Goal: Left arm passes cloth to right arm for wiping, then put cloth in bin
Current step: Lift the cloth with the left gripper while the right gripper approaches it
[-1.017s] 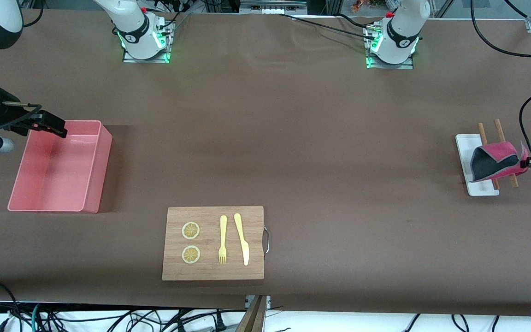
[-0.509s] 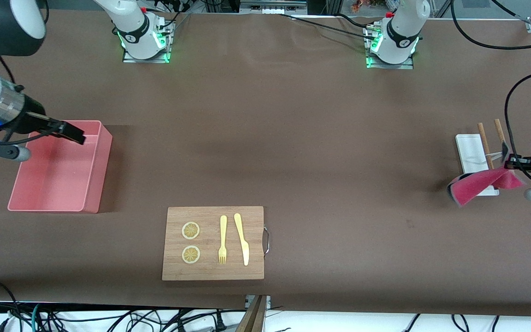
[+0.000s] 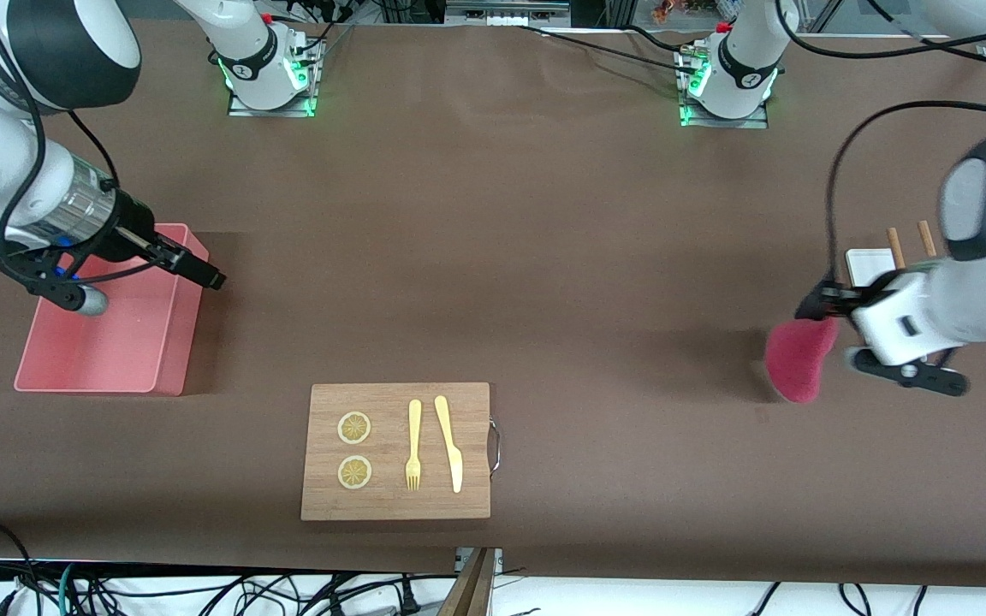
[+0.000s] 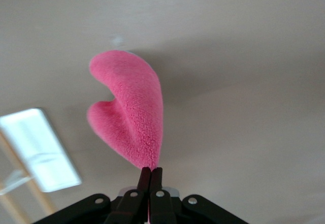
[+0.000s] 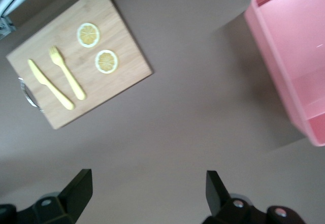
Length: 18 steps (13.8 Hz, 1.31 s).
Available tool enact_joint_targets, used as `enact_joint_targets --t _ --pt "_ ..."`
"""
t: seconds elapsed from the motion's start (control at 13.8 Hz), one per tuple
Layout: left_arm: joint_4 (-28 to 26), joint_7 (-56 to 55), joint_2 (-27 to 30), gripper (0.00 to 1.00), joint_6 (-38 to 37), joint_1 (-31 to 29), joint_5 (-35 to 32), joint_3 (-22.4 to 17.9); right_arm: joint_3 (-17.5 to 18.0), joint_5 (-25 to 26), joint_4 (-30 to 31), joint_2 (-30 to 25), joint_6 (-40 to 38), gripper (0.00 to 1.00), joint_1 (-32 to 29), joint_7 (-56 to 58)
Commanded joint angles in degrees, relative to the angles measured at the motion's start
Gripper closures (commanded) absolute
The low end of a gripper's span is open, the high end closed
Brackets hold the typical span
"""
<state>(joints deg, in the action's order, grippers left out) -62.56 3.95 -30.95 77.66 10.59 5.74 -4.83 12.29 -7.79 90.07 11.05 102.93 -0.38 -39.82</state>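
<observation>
The left claw (image 3: pixel 811 305) is clamped on one corner of the magenta-pink cloth (image 3: pixel 795 366), which hangs over bare tabletop (image 3: pixel 544 257) near the white tray (image 3: pixel 868 263). The right claw (image 3: pixel 206 278), fingers spread wide and empty, hovers at the salmon-pink bin's (image 3: pixel 108 342) rim.

White tray (image 3: pixel 868 265): mostly hidden by the left arm; one end visible near the table edge at the left arm's end. Two wooden sticks (image 3: pixel 893 237): only tips visible in front view. Cloth (image 3: pixel 797 360): grey face unseen. Bin (image 5: pixel 299 66): cut off in right wrist view.
</observation>
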Motion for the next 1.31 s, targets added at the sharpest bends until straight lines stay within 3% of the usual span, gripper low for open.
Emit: enact_joint_targets --t 0.0,0.36,0.73,0.87,1.09,1.24 --pt "0.6 -13.56 -0.07 1.0 0.73 6.43 5.23 -0.97 3.08 -1.26 0.37 1.86 3.84 0.01 -0.06 -7.17" --pt "0.68 -38.35 -2.35 1.0 13.45 16.29 18.23 -1.23 6.95 -1.44 0.37 6.25 12.1 0.01 2.48 -20.62" --pt "0.77 -57.88 -5.78 1.0 33.74 24.37 30.72 -1.23 7.84 -1.44 0.37 10.12 18.69 0.01 6.17 -29.43" --pt "0.68 -62.72 -7.09 1.0 41.57 27.1 33.88 -1.15 8.19 -1.44 0.37 11.53 20.54 0.01 7.05 -31.19" --pt "0.77 -66.61 -9.2 1.0 54.39 30.35 45.73 -0.97 8.72 -1.53 0.63 12.94 20.73 0.01 8.19 -35.05" --pt "0.68 -66.79 -10.61 1.0 59.34 32.73 49.45 -0.97 9.41 -1.53 1.07 13.29 20.38 0.01 8.37 -38.74"
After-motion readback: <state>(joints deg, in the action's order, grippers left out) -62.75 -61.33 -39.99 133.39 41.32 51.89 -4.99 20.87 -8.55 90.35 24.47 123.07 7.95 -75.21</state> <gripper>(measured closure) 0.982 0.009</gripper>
